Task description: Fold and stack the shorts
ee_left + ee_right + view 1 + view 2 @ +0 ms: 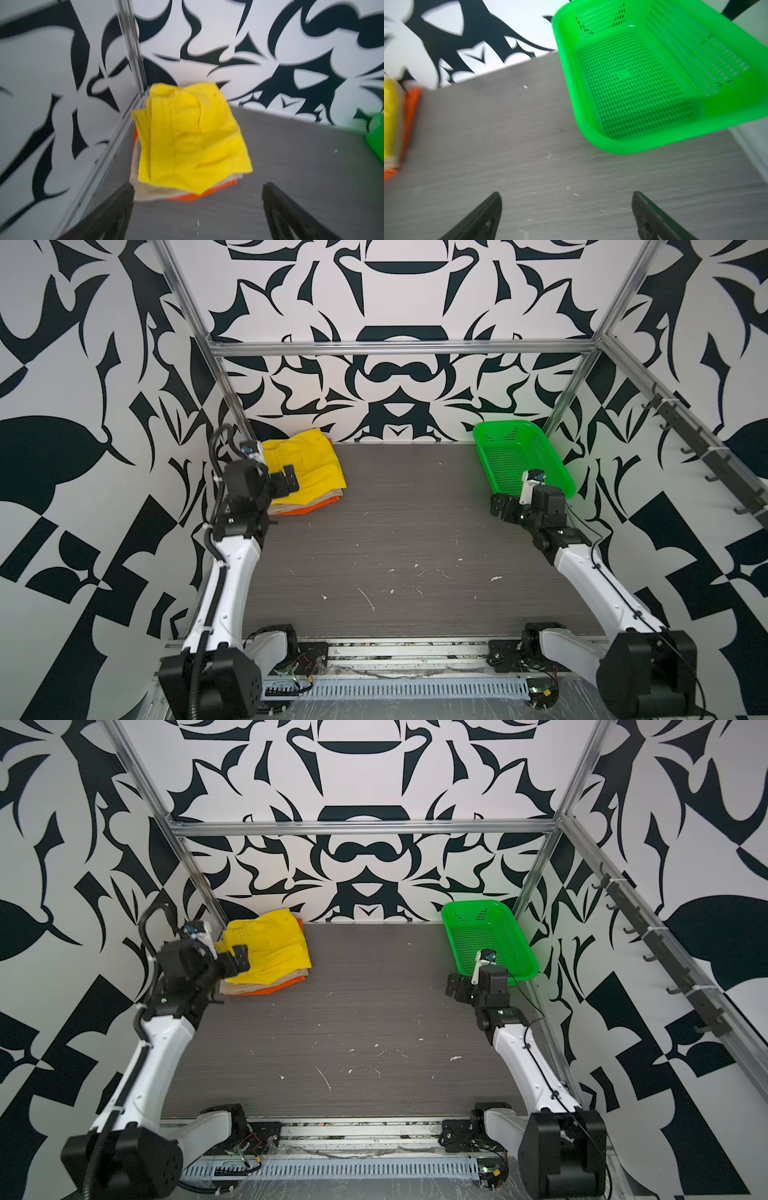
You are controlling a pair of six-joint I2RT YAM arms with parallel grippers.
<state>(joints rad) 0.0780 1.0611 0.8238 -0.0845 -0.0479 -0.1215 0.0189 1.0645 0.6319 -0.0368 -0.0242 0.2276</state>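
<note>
- Yellow shorts (pixel 309 464) top beige shorts (pixel 145 191) and orange shorts (pixel 182 198), stacked upper left in both top views.
- Left gripper (pixel 287 481), released, hangs at the stack's near-left edge.
- Right gripper (pixel 500 508), released, well apart beside the green basket (pixel 505 432).

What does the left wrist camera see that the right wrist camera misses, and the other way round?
Only the left wrist view: the full top of the yellow shorts, lying on beige shorts and orange shorts, beside a metal post. Only the right wrist view: the basket inside, with nothing in it. Both: the grey table, the patterned wall, and an open gripper: left gripper in one, right gripper in the other. Each also catches an edge of the other's main sight.
</note>
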